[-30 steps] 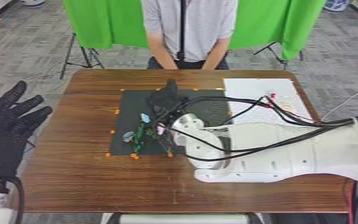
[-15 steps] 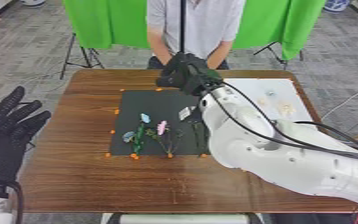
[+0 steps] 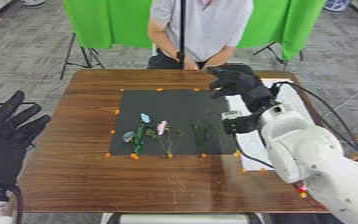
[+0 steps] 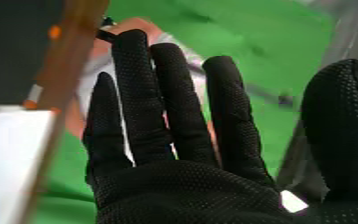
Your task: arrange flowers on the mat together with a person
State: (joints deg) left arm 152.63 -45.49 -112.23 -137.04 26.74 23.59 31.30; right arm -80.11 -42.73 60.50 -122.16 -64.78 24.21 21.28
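the right hand is by the white paper, fingers straight, a bit apart. the left hand has fingers spread. flowers lie on the mat.

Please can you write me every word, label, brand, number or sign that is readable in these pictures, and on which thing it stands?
There are none that I can read.
Dark mat and white sheet: no readable text.
Right arm: small dark marks, too small to tell if they are print.
Black glove of the right robot hand: no readable text.
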